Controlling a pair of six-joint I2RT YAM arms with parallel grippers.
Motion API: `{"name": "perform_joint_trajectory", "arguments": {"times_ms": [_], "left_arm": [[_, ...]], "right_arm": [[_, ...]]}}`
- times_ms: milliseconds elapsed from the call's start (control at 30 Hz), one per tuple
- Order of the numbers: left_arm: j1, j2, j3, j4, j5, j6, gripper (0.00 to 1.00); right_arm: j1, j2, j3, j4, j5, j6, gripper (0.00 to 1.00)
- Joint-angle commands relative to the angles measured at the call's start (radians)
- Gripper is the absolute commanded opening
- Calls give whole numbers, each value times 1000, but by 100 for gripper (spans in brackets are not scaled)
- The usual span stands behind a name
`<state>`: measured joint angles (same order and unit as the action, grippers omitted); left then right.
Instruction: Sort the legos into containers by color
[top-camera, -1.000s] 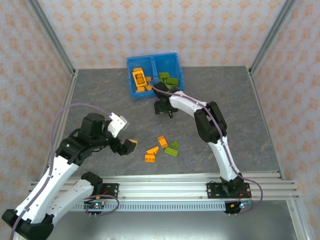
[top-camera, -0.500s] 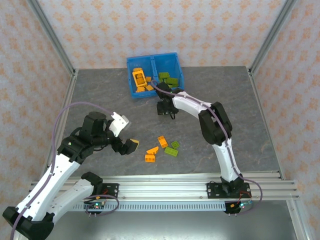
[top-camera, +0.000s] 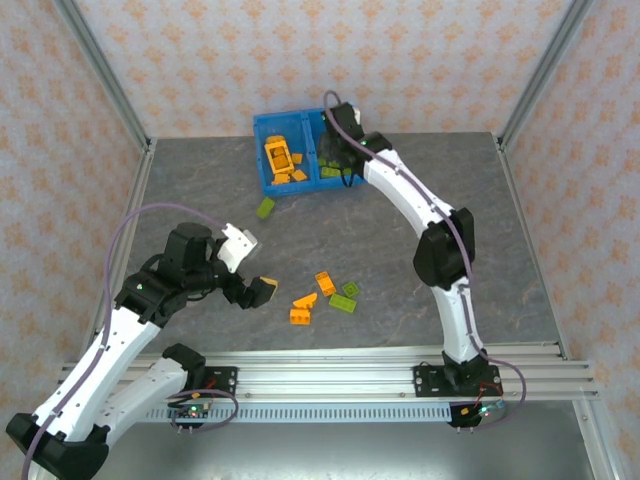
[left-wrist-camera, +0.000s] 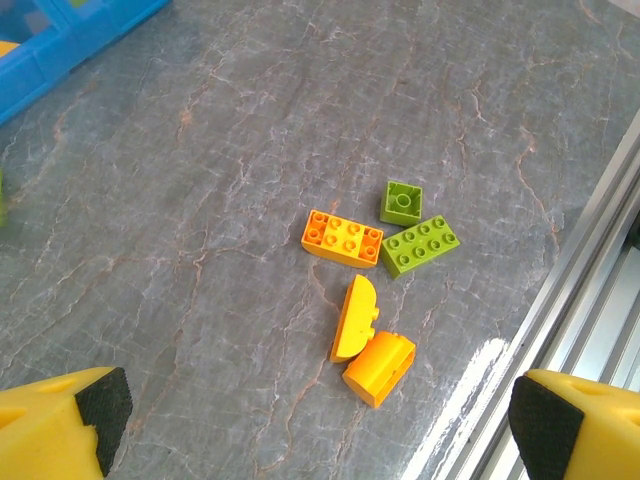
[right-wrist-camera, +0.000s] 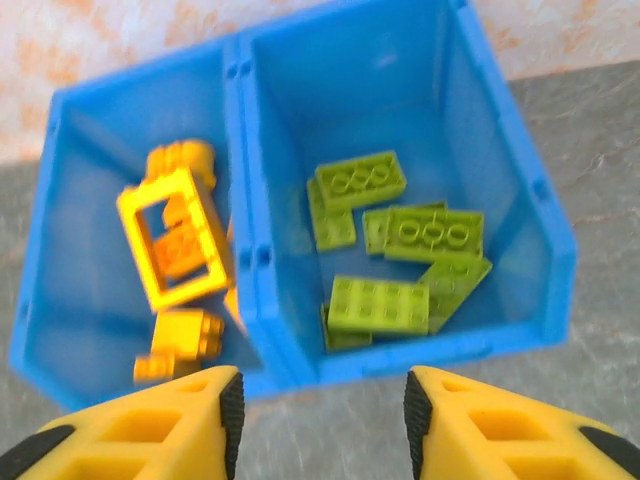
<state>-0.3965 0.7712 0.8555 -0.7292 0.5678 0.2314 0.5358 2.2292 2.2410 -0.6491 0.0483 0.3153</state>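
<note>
Lime and orange legos (top-camera: 325, 283) at mid-sort. The blue bin (top-camera: 258, 150) sits at upper centre of the overhead frame. Its left compartment (right-wrist-camera: 90, 160) holds orange pieces, among them the frame piece (right-wrist-camera: 190, 287), and its right compartment (right-wrist-camera: 350, 90) holds lime bricks. The right gripper (right-wrist-camera: 320, 420) hangs over the bin's near wall, jaws partly apart with nothing between them. The left gripper (left-wrist-camera: 320, 415) hovers at lower left of the overhead frame, jaws spread wide and empty, above five loose bricks on the worktop (left-wrist-camera: 200, 150).

These are an orange studded brick (left-wrist-camera: 343, 238), a small lime brick (left-wrist-camera: 401, 202), a longer lime brick (left-wrist-camera: 420, 245), an orange curved piece (left-wrist-camera: 355, 318) and an orange block (left-wrist-camera: 380, 368). The last two touch, and the two lime bricks meet at a corner. A stray lime brick (top-camera: 266, 207) lies alone just below the bin's lower left corner.

The step in hand is probably the pick of the stray lime brick. It would go best by taking that brick first, which stands freest. The jaws should straddle its short flat sides, descend vertically, and close only once both pads are below the studs.
</note>
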Motion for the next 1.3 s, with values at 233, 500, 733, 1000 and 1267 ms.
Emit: {"name": "perform_joint_trajectory", "arguments": {"times_ms": [233,500,733,1000,1267], "left_arm": [[40,-1,31,69,-475,-300,100],[180,409,196,-1,-569,-718,100],[206,864,472,-51,-629,-937,83],[258,1235,764,-141,-678,-997,67],[312,1353,813,-92,-606,-959,67]], "right_arm": [[15,-54,-157,32,-119,33,55],[15,-517,-598,137,-120,34,83],[15,-777,-721,18,-116,-18,95],[14,-952,-820,-36,-79,2,99],[15,-971,-811,-74,-95,-9,99]]}}
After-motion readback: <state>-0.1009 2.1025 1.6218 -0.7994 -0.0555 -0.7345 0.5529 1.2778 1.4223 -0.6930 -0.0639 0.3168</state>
